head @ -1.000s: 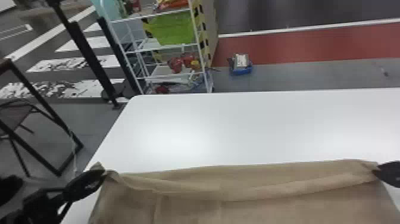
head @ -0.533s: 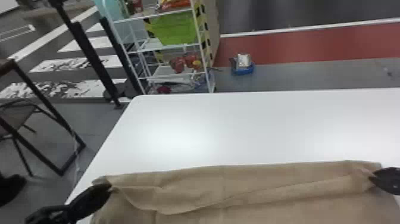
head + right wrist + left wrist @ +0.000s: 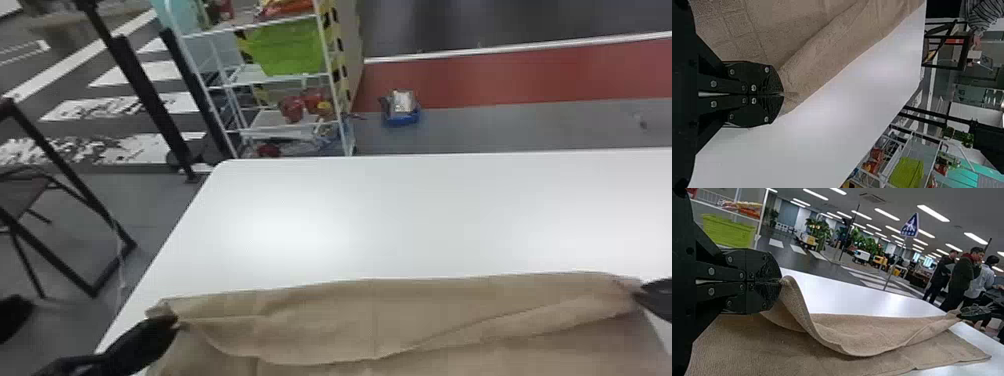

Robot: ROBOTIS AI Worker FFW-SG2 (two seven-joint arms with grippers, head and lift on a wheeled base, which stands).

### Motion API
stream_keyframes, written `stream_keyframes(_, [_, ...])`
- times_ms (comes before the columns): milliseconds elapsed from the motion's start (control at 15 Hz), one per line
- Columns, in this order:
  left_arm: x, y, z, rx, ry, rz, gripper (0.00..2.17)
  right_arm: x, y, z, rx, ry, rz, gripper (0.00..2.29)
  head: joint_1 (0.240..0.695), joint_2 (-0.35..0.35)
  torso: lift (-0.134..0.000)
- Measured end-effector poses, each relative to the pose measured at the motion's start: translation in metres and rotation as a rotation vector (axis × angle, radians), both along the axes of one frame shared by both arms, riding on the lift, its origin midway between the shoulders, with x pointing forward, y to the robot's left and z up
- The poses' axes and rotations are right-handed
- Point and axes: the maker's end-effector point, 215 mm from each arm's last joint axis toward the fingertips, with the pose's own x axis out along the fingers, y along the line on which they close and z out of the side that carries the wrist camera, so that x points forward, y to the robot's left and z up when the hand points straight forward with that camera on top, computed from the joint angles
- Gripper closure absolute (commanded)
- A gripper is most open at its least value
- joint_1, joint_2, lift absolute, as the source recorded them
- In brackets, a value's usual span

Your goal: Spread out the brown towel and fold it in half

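Clamps near 1 corner of the brown towel [image 3: 375,320] with the left end effector [image 3: 172,322], fingers together on the cloth. Clamps near the other end of the same edge with the right end effector [image 3: 640,295], fingers likewise together. In the left wrist view, slung between these 2 holds in a sagging curve, with a lower layer spread beneath on the table [image 3: 400,215]. Looks soft and matte, with a fine, close-ribbed weave beside the left end effector and faint square patterning beside the right end effector. Bunches into small puckers at both sets of fingertips, and folds over between them in a long, slanting ridge.

Smooth, white and slightly glossy under the cloth. Stretches well ahead of both end effectors to a straight far edge, with 1 rounded corner ahead of the left end effector. Runs along a slanting side edge just outside the left end effector, near the towel's corner.

Past the far edge, ahead of and between the 2 end effectors, stands as a thin, white-framed rack [image 3: 334,82]. Bears a bright green bin [image 3: 287,47], with wide rim and tapering walls; contents too unclear to tell. Carries red items [image 3: 292,109] below it and red-orange packets [image 3: 287,7] above. Right of the rack, on the floor, sits as a low blue container [image 3: 402,119] with a silvery, boxy item [image 3: 402,100] in it.
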Motion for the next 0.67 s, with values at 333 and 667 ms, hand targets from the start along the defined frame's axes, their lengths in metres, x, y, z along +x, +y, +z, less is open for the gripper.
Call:
stream_keyframes(333, [-0.002, 0.004, 0.005, 0.008, -0.017, 0.004, 1.37, -0.006, -0.005, -0.011, -0.039, -0.007, 0.022, 1.17, 0.695, 0.283, -0.134])
stream_keyframes(667, [-0.015, 0.009, 0.005, 0.051, -0.016, 0.007, 1.37, -0.006, -0.023, -0.002, -0.06, -0.025, 0.0, 1.17, 0.695, 0.269, -0.134])
